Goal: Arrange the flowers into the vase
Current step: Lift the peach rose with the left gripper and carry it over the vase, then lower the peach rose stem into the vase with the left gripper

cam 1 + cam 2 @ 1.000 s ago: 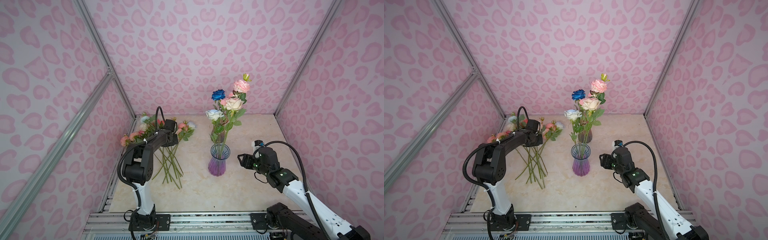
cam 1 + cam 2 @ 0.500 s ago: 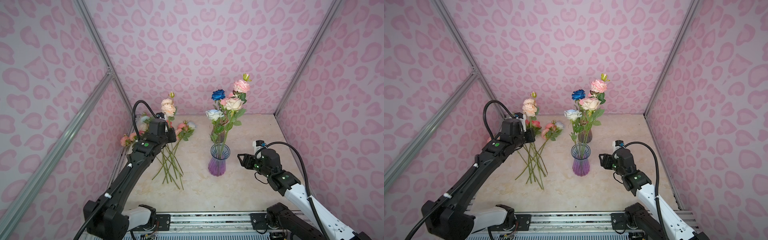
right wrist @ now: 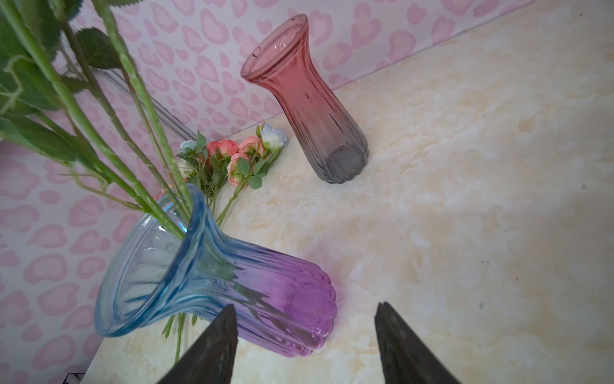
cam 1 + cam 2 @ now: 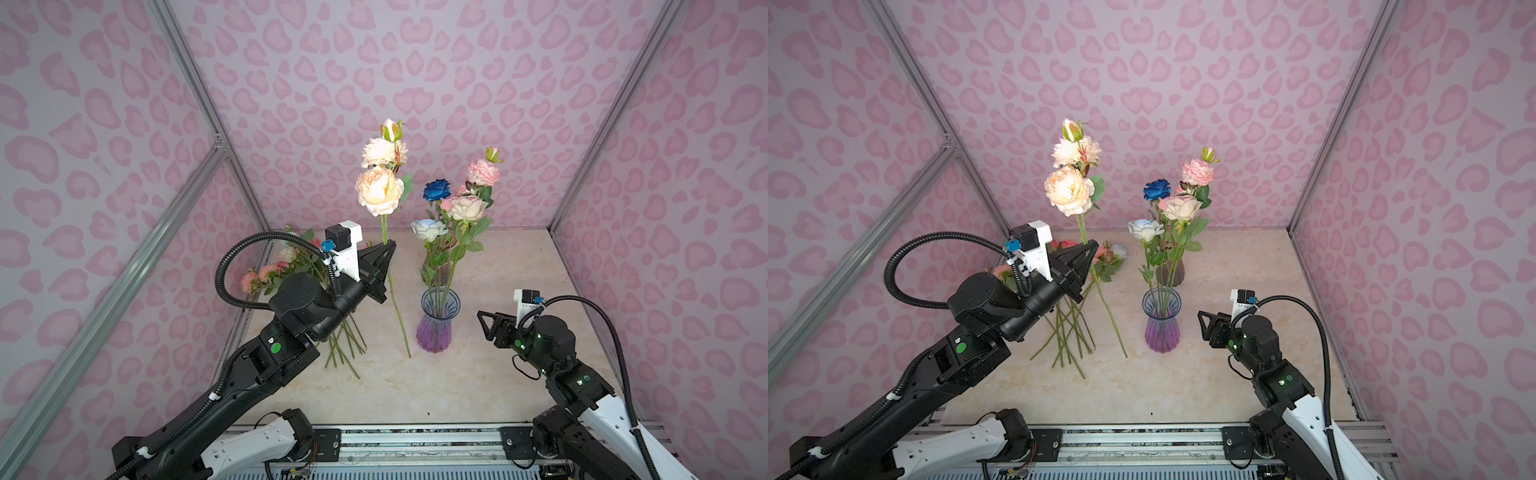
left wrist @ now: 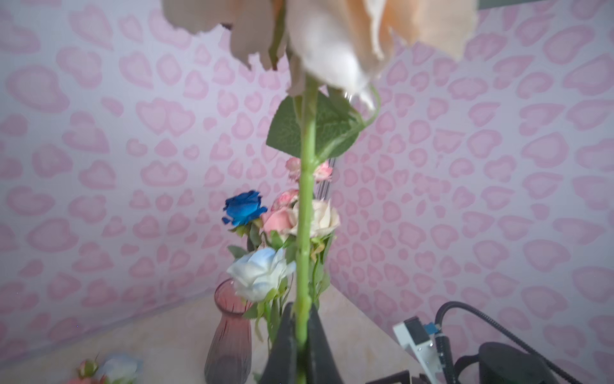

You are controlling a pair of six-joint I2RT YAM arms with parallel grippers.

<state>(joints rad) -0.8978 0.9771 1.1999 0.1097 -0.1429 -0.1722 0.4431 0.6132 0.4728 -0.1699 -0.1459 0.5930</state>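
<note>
Beside the purple vase (image 4: 434, 328), the left tool (image 4: 390, 249) pinches mid-stem a peach rose (image 4: 380, 191), likely light but top-heavy, while the right tool (image 4: 482, 322) hovers, jaws apart.

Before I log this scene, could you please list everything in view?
Table: one, cream marble, under everything.
Purple vase: one, blue rim, purple base; table centre.
Pink vase: one, pink over grey, empty; behind the purple vase.
Arranged flowers: several, deep blue, pale blue, pink, cream; in the purple vase.
Loose flowers: one bunch, pink and pale blue; lying at table's left.
Held flower: one stem, peach; held upright.
Left gripper: one, black, shut on the held flower.
Right gripper: one, black, open, beside the purple vase.
</note>
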